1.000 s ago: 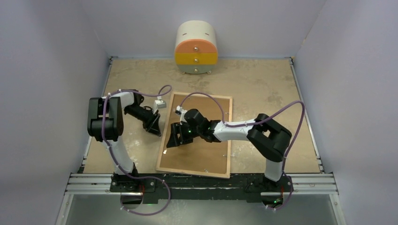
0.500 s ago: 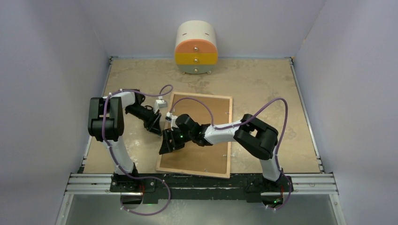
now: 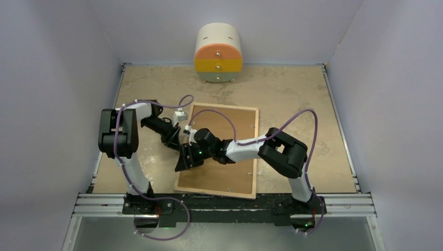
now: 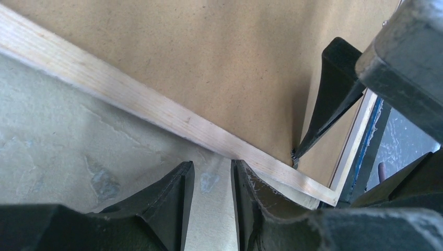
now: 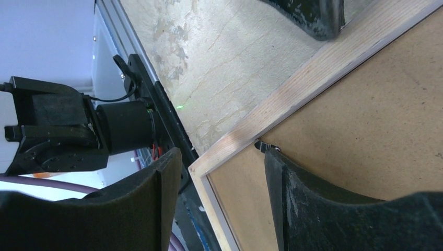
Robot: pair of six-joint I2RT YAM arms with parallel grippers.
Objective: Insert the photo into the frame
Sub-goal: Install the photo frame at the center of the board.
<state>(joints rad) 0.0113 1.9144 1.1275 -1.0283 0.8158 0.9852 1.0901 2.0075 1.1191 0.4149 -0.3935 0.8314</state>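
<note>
The frame (image 3: 214, 191) lies face down in the middle of the table, its light wood rim (image 4: 130, 97) around a plain brown backing board (image 3: 232, 175). The photo is not in view. My right gripper (image 3: 184, 162) is open and straddles the frame's left rim (image 5: 313, 83). One of its fingers rests on the board by a small metal tab (image 5: 264, 146), the other hangs outside the rim. My left gripper (image 4: 211, 163) sits low on the table just outside that same rim. Its jaws stand narrowly open with only bare table between them.
A rounded small drawer unit (image 3: 218, 52) in cream, orange, yellow and green stands at the back wall. Grey walls close in the left and right sides. The metal rail (image 3: 355, 201) with both arm bases runs along the near edge. Purple cables loop above both arms.
My right gripper has slid left across the backing board to the frame's left rim. My left gripper has edged slightly closer to that rim and narrowed a little.
</note>
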